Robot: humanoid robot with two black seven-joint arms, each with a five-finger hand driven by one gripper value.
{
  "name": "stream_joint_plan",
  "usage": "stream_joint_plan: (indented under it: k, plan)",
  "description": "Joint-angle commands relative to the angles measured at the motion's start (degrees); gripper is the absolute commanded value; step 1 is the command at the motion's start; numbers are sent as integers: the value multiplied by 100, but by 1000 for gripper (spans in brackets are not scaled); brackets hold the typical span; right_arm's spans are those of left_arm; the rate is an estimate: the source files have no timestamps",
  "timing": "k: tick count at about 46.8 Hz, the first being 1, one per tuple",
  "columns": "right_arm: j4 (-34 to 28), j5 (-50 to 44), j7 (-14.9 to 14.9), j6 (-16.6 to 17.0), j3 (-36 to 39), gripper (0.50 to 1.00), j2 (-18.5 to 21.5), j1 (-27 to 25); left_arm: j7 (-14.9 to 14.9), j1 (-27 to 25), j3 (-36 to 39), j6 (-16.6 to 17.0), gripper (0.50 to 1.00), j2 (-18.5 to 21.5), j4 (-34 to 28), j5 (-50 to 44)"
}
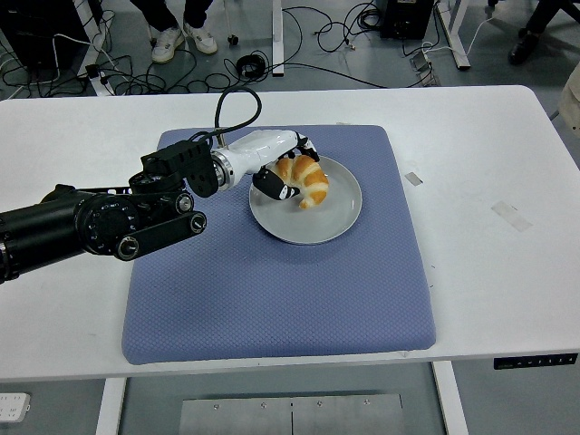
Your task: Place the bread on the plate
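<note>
A golden croissant (308, 179) rests low over the grey round plate (328, 217), toward the plate's upper left part. My left hand (283, 172), white with black fingertips, is curled around the croissant's left side and still holds it. The black left arm (100, 222) reaches in from the left edge across the blue mat (272, 281). Whether the bread touches the plate's surface I cannot tell. The right arm is out of view.
The blue mat covers the middle of the white table (507, 272). Small tape marks (510, 214) lie on the table at the right. Cables and a person's shoes (181, 41) show on the floor beyond the far edge.
</note>
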Motion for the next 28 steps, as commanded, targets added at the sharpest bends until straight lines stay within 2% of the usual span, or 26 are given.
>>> stream_joint_plan:
  k: [1,6,12,28]
  plan:
    - [0,0,0,1,0,1000,0,0,-16,8,1,-10,731,8,-3,-25]
    - [0,0,0,1,0,1000,0,0,-25,17,1,-19,878,8,-12,-34]
    - [0,0,0,1,0,1000,0,0,-34,8,1,-19,964,61,-144,-69]
    - [0,0,0,1,0,1000,0,0,-16,-54,-279,-19,974,289,-495,-148]
